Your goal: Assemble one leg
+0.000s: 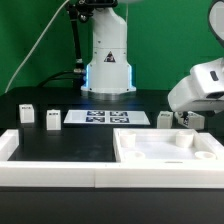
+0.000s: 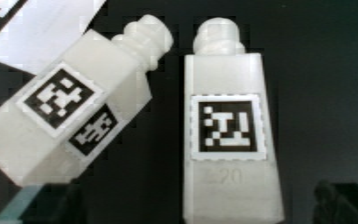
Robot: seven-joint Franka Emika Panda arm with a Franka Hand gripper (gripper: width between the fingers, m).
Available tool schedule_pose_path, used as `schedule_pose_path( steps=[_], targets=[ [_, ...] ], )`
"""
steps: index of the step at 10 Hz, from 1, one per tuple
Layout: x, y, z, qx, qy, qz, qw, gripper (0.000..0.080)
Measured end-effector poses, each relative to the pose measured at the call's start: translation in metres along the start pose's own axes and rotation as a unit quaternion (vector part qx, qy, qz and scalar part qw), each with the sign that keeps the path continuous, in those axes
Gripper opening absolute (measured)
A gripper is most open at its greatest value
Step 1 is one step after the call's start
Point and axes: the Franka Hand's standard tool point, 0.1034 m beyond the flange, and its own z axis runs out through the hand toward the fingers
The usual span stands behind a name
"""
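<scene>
Item: leg — stiff white plastic, light and slick, I judge; I'd pinch its flat flanks mid-body. My gripper: fingers wide, empty.

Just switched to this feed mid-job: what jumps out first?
Two white legs with black-and-white tags fill the wrist view side by side: one leg straight, the second leg tilted toward it. In the exterior view, the large white tray-like piece dominates the front, and the gripper hangs at the exterior view's right.

Tilted leg partly off-frame
</scene>
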Motion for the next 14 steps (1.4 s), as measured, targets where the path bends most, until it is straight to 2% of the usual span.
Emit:
schedule_pose_path(
  steps=[5,8,10,11,12,14],
  targets=[
    [0.006,-0.001,0.018,0.007,-0.006,0.035,0.999,0.0649],
    [0.005,0.000,0.022,0.007,-0.008,0.035,0.999,0.0649],
    [0.007,0.000,0.021,0.008,-0.005,0.035,0.999,0.0385],
    [0.007,0.000,0.021,0.008,-0.005,0.035,0.999,0.0385],
    [0.007,0.000,0.021,0.008,-0.005,0.035,0.999,0.0290],
    [0.007,0.000,0.021,0.008,-0.005,0.035,0.999,0.0291]
  ],
)
